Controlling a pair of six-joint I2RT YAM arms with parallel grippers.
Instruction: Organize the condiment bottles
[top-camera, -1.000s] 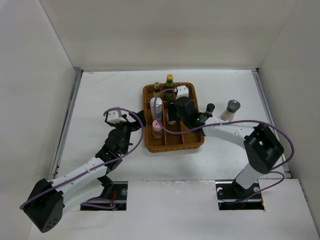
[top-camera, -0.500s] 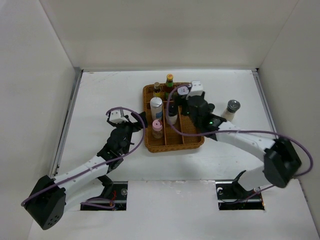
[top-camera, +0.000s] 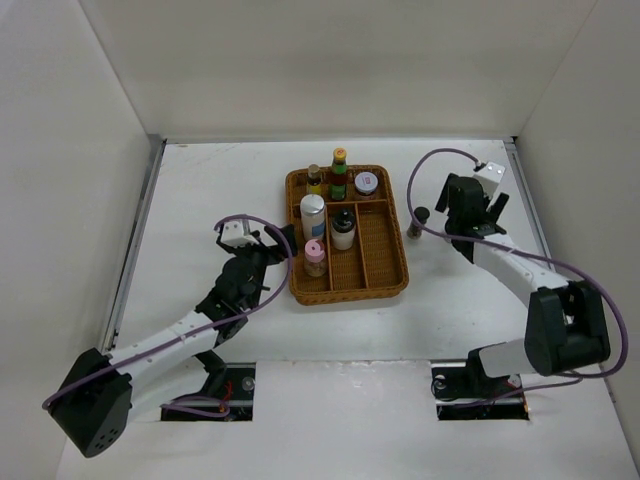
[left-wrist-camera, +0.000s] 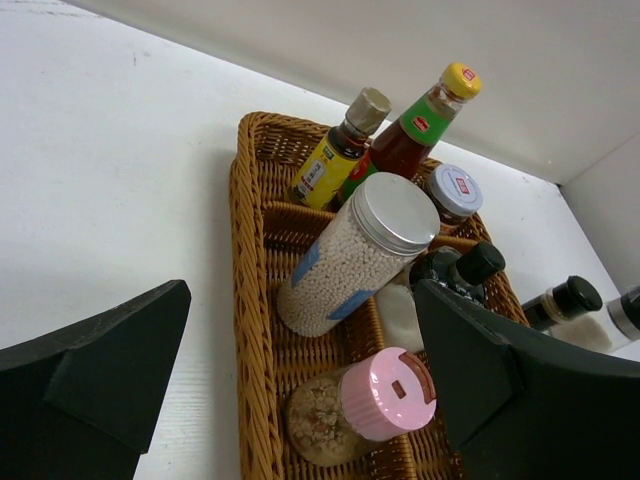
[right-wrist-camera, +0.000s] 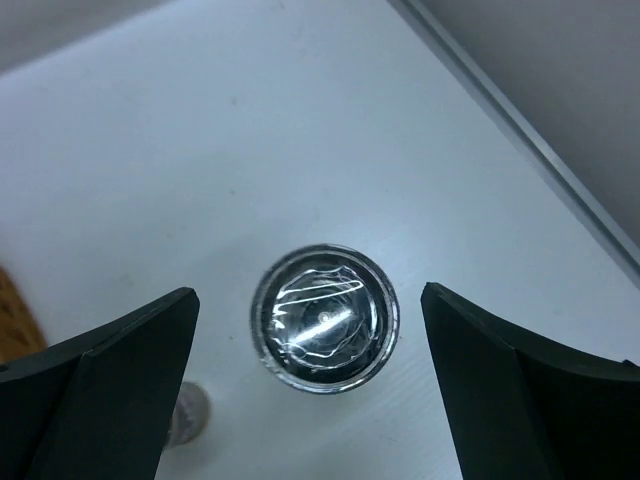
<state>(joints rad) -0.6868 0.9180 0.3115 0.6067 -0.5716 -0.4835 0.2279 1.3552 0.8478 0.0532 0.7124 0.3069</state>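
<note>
The wicker tray (top-camera: 385, 262) holds a silver-lidded white jar (top-camera: 313, 210), a pink-lidded jar (top-camera: 316, 256), a dark yellow-label bottle (top-camera: 314, 178), an orange-capped sauce bottle (top-camera: 340, 168), a small jar (top-camera: 366, 183) and a black-capped bottle (top-camera: 343, 228). Another black-capped bottle (top-camera: 421, 222) stands on the table right of the tray. My right gripper (top-camera: 470, 205) is open above the grey-lidded shaker (right-wrist-camera: 325, 320), whose lid lies between the jaws (right-wrist-camera: 308, 300). My left gripper (left-wrist-camera: 300, 310) is open and empty at the tray's left edge, near the pink-lidded jar (left-wrist-camera: 375, 405).
White walls close the table on the left, back and right. A metal rail (right-wrist-camera: 540, 150) runs along the right edge, close to the shaker. The tray's front right compartment holds nothing.
My right arm has swung off the tray to the right and now hangs over the shaker. A black-capped bottle shows in the tray where the gripper was. The left arm has barely moved.
</note>
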